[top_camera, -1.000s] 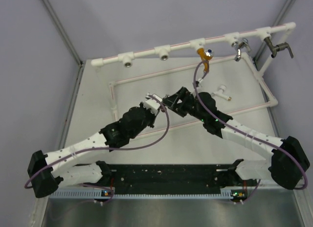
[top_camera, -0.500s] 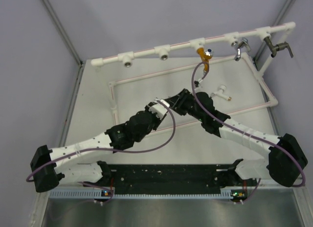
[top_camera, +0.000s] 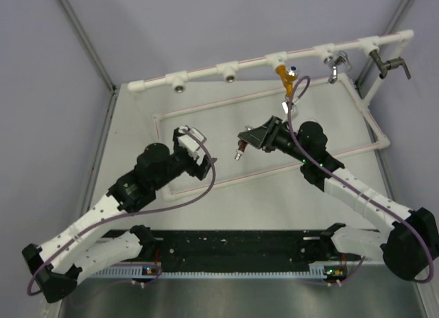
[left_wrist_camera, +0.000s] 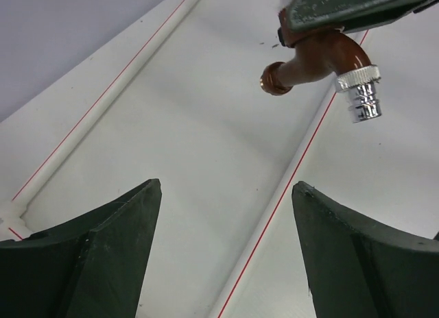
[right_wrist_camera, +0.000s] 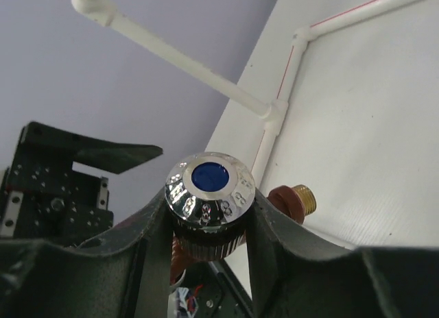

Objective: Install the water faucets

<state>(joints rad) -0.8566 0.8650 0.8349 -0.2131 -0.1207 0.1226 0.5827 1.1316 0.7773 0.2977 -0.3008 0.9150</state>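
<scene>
1. The right gripper (top_camera: 245,142) is closed on the reddish-brown faucet (top_camera: 239,153), with its fingers pinching the chrome knob (right_wrist_camera: 209,188). The faucet hangs above the middle of the tabletop (top_camera: 137,133) and touches nothing else.
2. The left gripper (left_wrist_camera: 226,194) is spread wide and holds nothing. It sits just left of the faucet, apart from it.
3. From the left wrist, the silver tip (left_wrist_camera: 360,99) points down and the threaded end (left_wrist_camera: 276,78) points sideways. It does not appear to face the rail.
4. The pipe rail (top_camera: 206,75) runs along the far edge. 2 sockets are empty: the nearer socket (top_camera: 230,73) lies straight toward the far edge from the faucet, slightly left. The other socket (top_camera: 180,86) is closer to the far left corner. 3 fitted faucets (top_camera: 285,77) fill the sockets toward the far right corner.
5. The coming move likely depends on turning the threaded end toward the far edge and lining it up with the nearer socket. The right arm already carries the faucet and is the closer arm.
</scene>
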